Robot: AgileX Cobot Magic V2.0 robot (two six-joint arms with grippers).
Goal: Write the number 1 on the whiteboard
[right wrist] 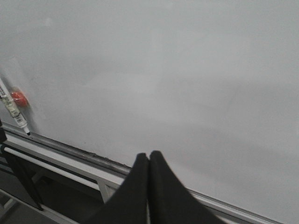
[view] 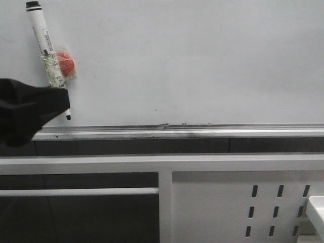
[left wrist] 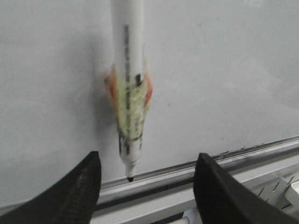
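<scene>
The whiteboard (view: 202, 61) fills the upper part of the front view, with its silver ledge (view: 202, 130) along the lower edge. No number 1 stroke shows on it. A white marker pen (view: 48, 55) hangs tilted on the board at the upper left, tip down, taped to a red magnet (view: 66, 62). My left gripper (left wrist: 148, 161) is open, its jaws on either side of the pen's (left wrist: 128, 70) lower end and apart from it. In the front view it is the dark mass (view: 35, 109) at the left. My right gripper (right wrist: 149, 156) is shut and empty, facing the bare board (right wrist: 187, 70).
Below the ledge runs a white metal frame (view: 162, 164) with a perforated panel (view: 243, 207) at the lower right. A white object's corner (view: 318, 210) shows at the right edge. The pen also shows far off in the right wrist view (right wrist: 14, 109).
</scene>
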